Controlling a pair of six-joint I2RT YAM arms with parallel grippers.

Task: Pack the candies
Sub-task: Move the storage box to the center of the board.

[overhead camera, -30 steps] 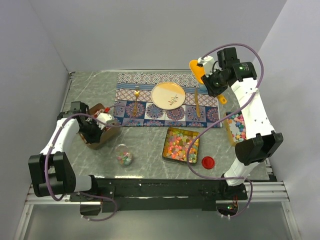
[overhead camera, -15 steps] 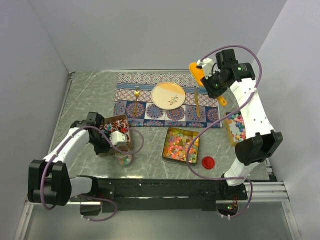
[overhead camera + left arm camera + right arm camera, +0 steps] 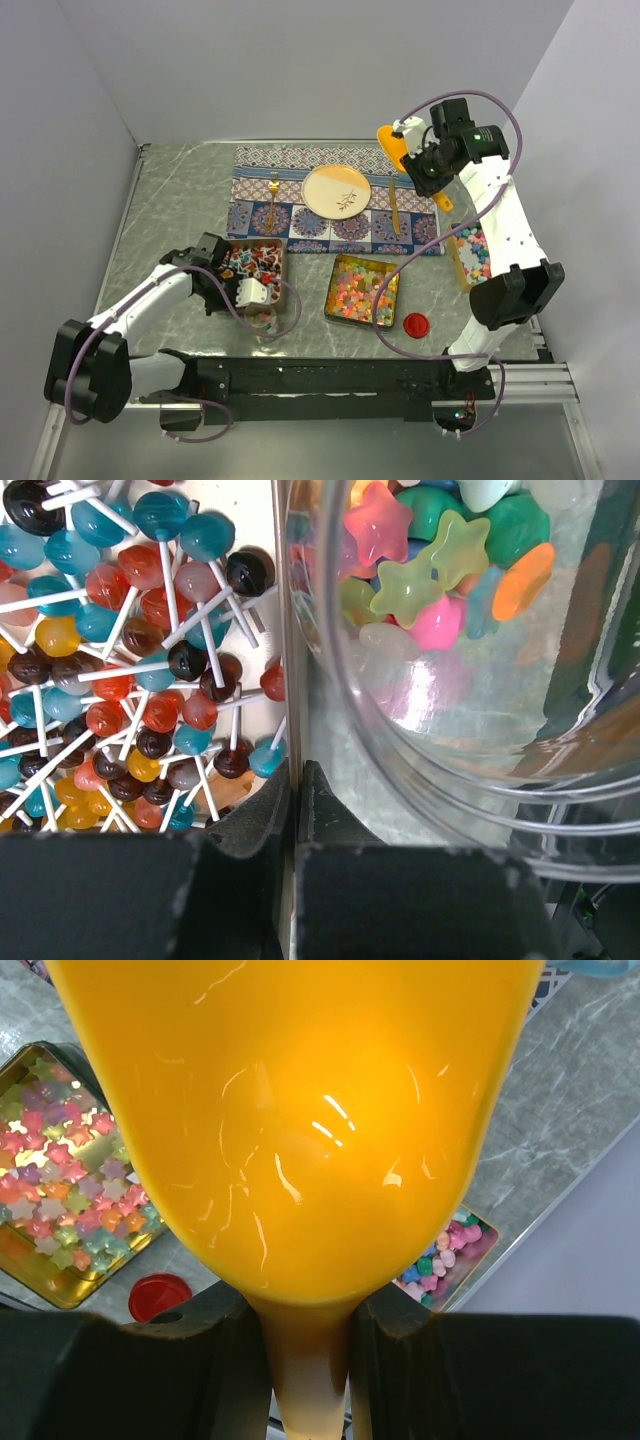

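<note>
From above, your left arm reaches low toward the lollipop box (image 3: 287,278), and your right arm is held high, carrying an orange scoop (image 3: 390,148). The candies (image 3: 362,288) fill the gold tin (image 3: 330,300). Left wrist: your left gripper (image 3: 297,785) is clenched on the box wall, beside a jar (image 3: 450,770). Right wrist: your right gripper (image 3: 305,1350) grasps the scoop's handle.

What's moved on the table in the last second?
The left pincer, shut on the wall of the brown box of lollipops, dragged it right, up beside the clear plastic jar. The right pincer kept the orange plastic scoop raised; gold candy tin, red lid unmoved.
</note>
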